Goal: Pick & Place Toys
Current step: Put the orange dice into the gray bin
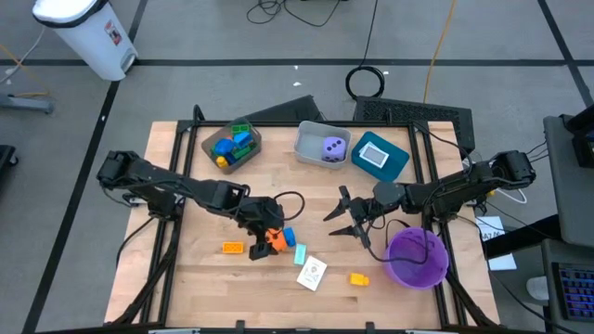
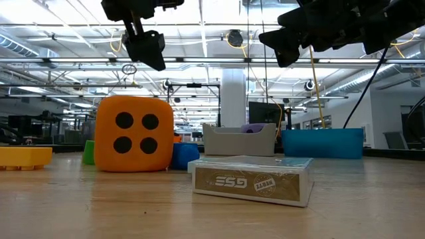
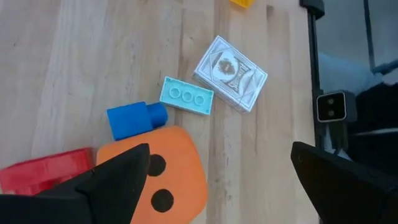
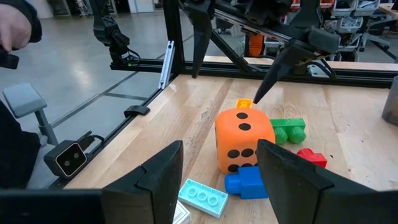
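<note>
Wooden tabletop, lower centre of the high view. Left gripper hangs directly above the orange die, fingers spread wide, nothing held. Die sits a little off-centre beneath it, nearer one finger; roughly cubic, no long axis. Blue block touches it. Right gripper, half open and empty, waits farther right. Left is nearer.

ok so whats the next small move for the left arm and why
Probably lower the left gripper straight down over the orange die and then close. Its fingers stand wide open above the die, which sits untouched on the table among a blue block, a red block and a light blue brick. The die sits off-centre in the gap, so a slight sideways shift may help first.
</note>
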Motion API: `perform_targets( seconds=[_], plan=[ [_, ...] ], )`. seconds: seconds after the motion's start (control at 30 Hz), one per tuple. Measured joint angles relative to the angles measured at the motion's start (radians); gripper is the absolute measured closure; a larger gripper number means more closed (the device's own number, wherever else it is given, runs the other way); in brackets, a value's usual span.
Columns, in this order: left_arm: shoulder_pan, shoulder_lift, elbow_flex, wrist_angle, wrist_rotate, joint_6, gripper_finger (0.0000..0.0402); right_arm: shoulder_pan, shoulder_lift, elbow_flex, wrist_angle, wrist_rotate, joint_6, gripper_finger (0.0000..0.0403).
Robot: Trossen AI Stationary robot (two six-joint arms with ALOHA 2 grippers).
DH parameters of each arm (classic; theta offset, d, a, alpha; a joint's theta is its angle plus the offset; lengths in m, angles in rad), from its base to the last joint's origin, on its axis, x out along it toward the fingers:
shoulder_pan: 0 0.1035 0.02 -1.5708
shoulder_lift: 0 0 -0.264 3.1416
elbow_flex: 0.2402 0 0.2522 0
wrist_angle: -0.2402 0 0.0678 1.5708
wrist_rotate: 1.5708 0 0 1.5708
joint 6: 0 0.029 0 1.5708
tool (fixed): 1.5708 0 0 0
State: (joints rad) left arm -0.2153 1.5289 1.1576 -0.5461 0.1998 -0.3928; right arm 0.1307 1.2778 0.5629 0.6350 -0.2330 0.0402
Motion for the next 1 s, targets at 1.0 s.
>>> perform_targets(
  seconds=[1.0],
  plan=[
    [-0.047,0.106,0.002,-0.117,-0.253,-0.144,0.0005,0.000,0.000,0.000,-0.028,0.000,-0.003,0.0206]
  ],
)
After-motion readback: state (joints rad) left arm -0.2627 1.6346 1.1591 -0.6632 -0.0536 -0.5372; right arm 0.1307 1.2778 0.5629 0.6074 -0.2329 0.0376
